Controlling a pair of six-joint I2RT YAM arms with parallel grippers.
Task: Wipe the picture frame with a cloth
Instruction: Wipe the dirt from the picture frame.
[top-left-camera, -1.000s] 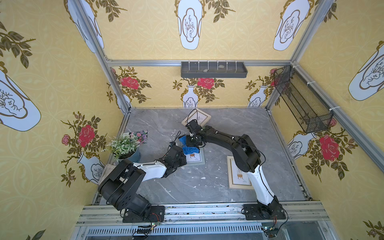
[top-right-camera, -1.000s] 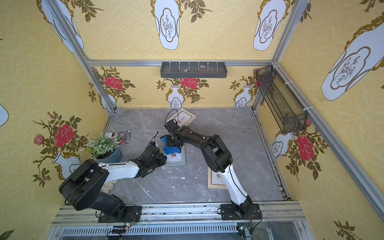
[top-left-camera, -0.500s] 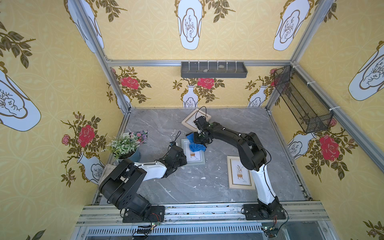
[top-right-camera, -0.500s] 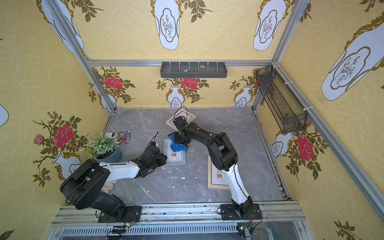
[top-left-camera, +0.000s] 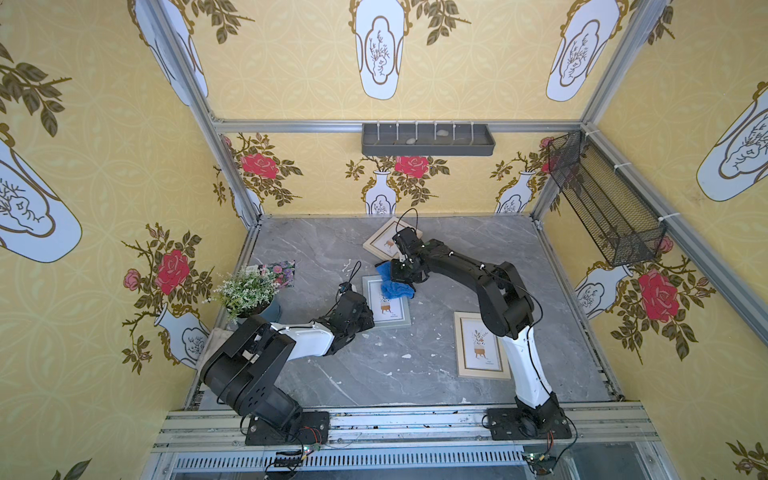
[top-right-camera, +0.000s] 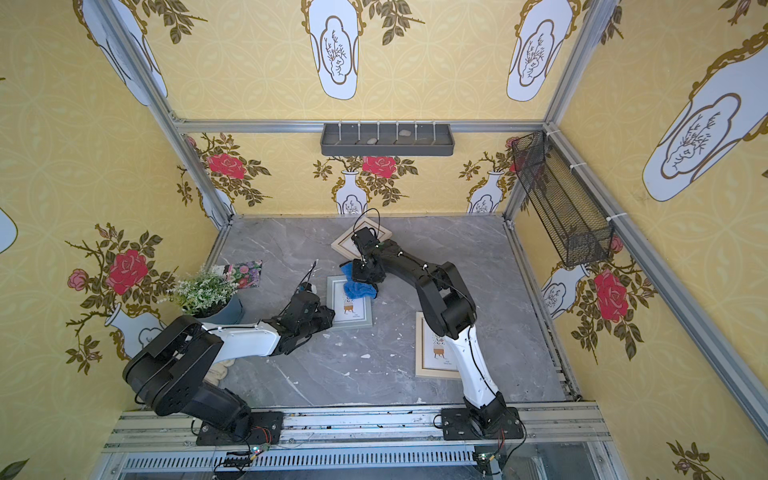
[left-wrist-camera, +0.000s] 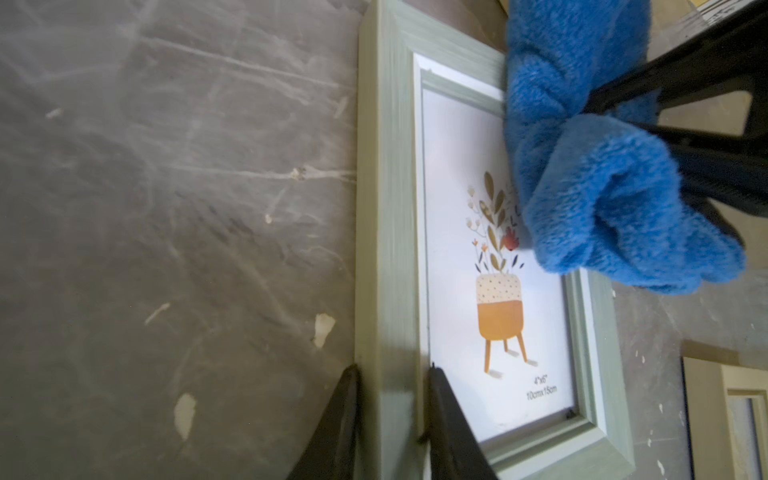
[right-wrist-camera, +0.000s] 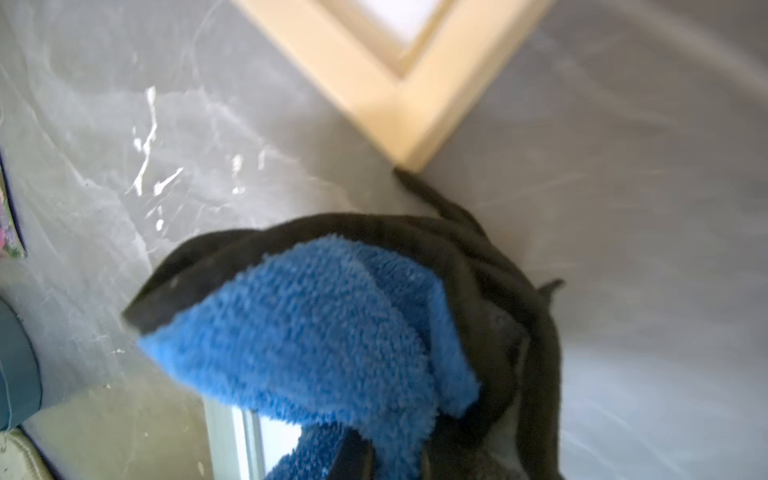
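The right gripper (top-left-camera: 400, 275) pinches the bunched blue cloth (top-left-camera: 392, 287). The cloth hangs under it, onto the picture frame (top-left-camera: 390, 311). The left gripper (left-wrist-camera: 392, 370) squeezes the frame's side. If that hold slips, a hard rub could push the frame along the bench (top-left-camera: 374, 365). Past the right gripper, a wall tray (top-left-camera: 428, 148) holds two small pebbles (top-left-camera: 441, 133). I see nothing in the wire basket (top-left-camera: 602, 208).

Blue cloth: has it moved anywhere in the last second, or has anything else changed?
The right gripper, shut on the cloth, dragged it across the far end of the green picture frame toward the robot's right; it now overhangs that corner. The left gripper stayed clamped on the frame's left rim, and the frame did not shift.
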